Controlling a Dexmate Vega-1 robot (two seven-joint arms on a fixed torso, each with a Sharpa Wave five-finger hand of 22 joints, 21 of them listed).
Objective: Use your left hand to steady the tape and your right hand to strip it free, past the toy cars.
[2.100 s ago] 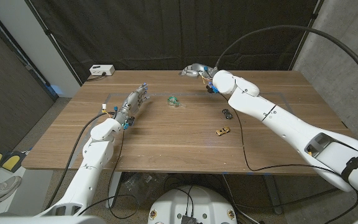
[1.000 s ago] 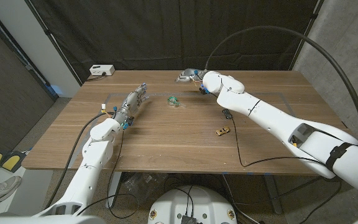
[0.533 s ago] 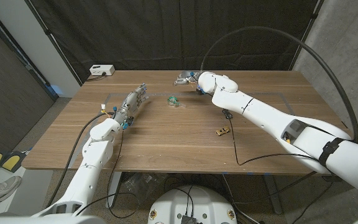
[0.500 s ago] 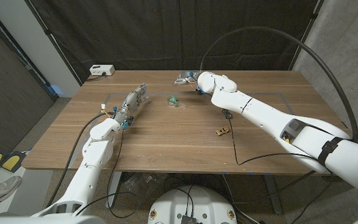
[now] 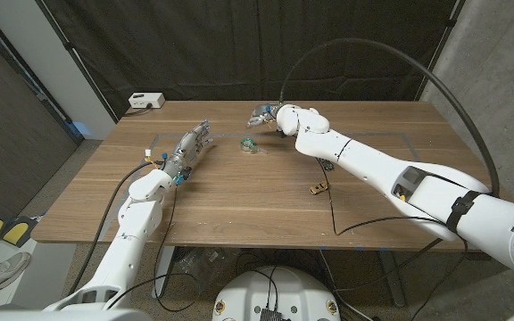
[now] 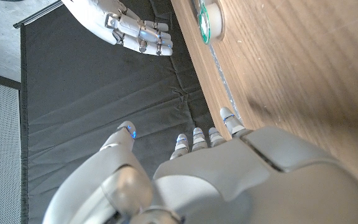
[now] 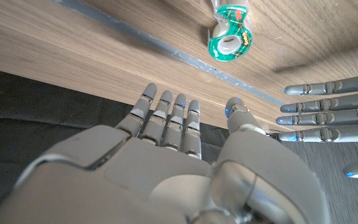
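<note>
**Both hands empty, tape alone on the table**

The tape (image 5: 250,144), a small green dispenser roll, sits on the wooden table (image 5: 239,196) toward the far side, about mid-width. Nothing touches it. In the right wrist view the tape (image 7: 230,38) lies just beside a grey line of tape stuck along the tabletop; in the left wrist view the tape (image 6: 207,20) lies by that same strip.

Left hand (image 5: 192,145) is at the far left part of the table, well apart from the tape, fingers stretched out straight and apart, holding nothing. In its wrist view the left hand (image 6: 229,168) shows its fingers reaching past the table edge toward the black curtain. It doesn't touch the wood.

Right hand (image 5: 262,115) is over the far part of the table, just behind the tape and a bit to its right, arm stretched across the table. Fingers are extended, slightly spread, nothing in them; the right hand (image 7: 166,149) shows this plainly from its own wrist camera, and from the left wrist camera the right hand (image 6: 126,31) also looks empty, held above the table.

Two toy cars on the right half: a black car (image 5: 327,163) partly under the right arm, and a yellow car (image 5: 317,187) nearer the front. Both well apart from the tape.

A white box (image 5: 145,101) sits at the far left corner.
</note>
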